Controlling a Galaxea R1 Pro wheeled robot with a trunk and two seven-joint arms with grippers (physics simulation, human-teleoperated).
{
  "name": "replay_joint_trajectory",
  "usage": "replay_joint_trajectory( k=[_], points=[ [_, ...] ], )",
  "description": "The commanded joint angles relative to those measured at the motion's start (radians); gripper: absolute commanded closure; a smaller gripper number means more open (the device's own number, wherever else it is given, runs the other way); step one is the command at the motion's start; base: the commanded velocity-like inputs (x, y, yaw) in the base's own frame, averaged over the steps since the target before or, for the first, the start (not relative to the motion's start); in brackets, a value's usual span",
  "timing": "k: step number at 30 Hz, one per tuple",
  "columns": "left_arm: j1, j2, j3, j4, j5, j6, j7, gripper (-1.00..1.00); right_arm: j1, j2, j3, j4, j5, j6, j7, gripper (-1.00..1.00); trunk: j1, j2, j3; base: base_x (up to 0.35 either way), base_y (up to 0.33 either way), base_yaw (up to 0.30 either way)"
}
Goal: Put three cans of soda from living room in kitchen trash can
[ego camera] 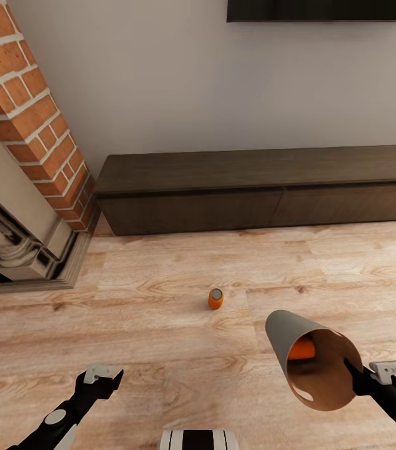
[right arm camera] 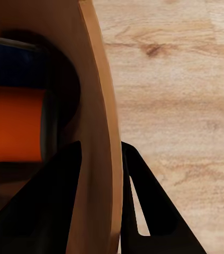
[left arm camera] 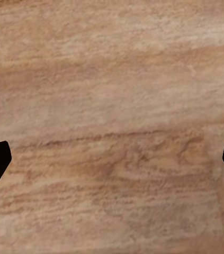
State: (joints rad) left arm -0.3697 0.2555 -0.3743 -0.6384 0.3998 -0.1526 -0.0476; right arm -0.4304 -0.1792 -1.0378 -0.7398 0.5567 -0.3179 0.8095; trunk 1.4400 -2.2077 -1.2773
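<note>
We pinch the trash can [ego camera: 298, 350] rim with right gripper [ego camera: 352, 370]; left gripper [ego camera: 102, 375] spread, empty. Orange soda can [ego camera: 215, 299] ahead: light, stiff, slick; grasp its sides.

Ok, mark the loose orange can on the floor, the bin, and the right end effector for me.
Loose orange can [ego camera: 215, 299]: head view, on its orange side.
Bin [ego camera: 280, 331]: head view, on its grey outer wall.
Right end effector [right arm camera: 117, 196]: right wrist view, between the two fingers pinching the bin's rim.
</note>
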Motion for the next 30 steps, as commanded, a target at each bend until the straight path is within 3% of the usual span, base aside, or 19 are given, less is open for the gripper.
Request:
replay_joint_trajectory(
  k=[1,11,30],
  points=[
    [0.0,0.0,0.0,0.0,0.0,0.001,0.0,-1.0,-0.001,-0.001,-0.002,-0.001,-0.01,0.0,0.004,1.0,0.0,0.0,0.0,0.194,0.0,0.0],
    [0.0,-0.016,-0.001,0.0,-0.001,0.004,0.0,-1.0,-0.001,0.001,-0.003,-0.001,-0.009,0.004,-0.001,1.0,0.0,0.0,0.002,0.285,-0.042,-0.033],
    [0.0,-0.021,-0.002,0.003,-0.004,0.004,0.0,-1.0,-0.001,0.001,-0.004,-0.001,-0.011,0.028,-0.002,1.0,0.0,0.0,0.023,0.298,-0.136,-0.185]
  ],
)
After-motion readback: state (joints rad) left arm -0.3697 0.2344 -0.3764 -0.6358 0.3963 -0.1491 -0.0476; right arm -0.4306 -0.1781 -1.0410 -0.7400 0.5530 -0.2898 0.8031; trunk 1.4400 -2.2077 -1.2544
